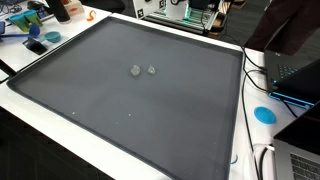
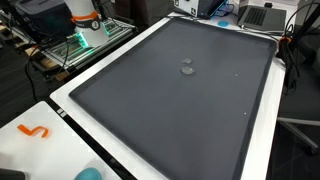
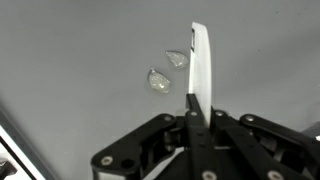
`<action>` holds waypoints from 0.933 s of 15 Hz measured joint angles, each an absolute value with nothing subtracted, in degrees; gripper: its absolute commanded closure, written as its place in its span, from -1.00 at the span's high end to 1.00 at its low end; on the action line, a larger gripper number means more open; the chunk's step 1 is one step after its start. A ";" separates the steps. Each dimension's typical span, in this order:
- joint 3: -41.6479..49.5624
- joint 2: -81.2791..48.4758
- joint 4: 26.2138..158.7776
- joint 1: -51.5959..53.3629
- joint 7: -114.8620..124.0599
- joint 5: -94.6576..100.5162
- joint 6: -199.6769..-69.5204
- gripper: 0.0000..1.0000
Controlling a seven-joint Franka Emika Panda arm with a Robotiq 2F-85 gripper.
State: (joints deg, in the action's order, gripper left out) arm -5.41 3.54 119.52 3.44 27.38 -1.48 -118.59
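While the jaws clamp a thin white plastic strip (image 3: 199, 60) jutting ahead of them, two small clear glassy pieces (image 3: 158, 82) lie just left of its tip on the dark grey mat (image 3: 70, 60). A careless sweep could flick them off, or twist the strip loose.

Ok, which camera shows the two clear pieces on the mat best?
Wrist view: the clear pieces appear large and distinct, beside the white strip the claw grips. In both exterior views they are tiny grey specks.

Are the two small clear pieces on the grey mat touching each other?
No, in the wrist view bare grey mat shows between the two clear pieces.
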 measured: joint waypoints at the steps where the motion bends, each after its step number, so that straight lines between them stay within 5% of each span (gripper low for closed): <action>1: -5.63 3.52 119.09 3.59 27.93 -0.84 -118.19 -0.98; 14: -6.96 3.15 115.66 4.28 30.39 1.70 -114.77 -0.98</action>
State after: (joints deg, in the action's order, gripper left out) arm -6.96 3.15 115.66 4.28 30.39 1.70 -114.77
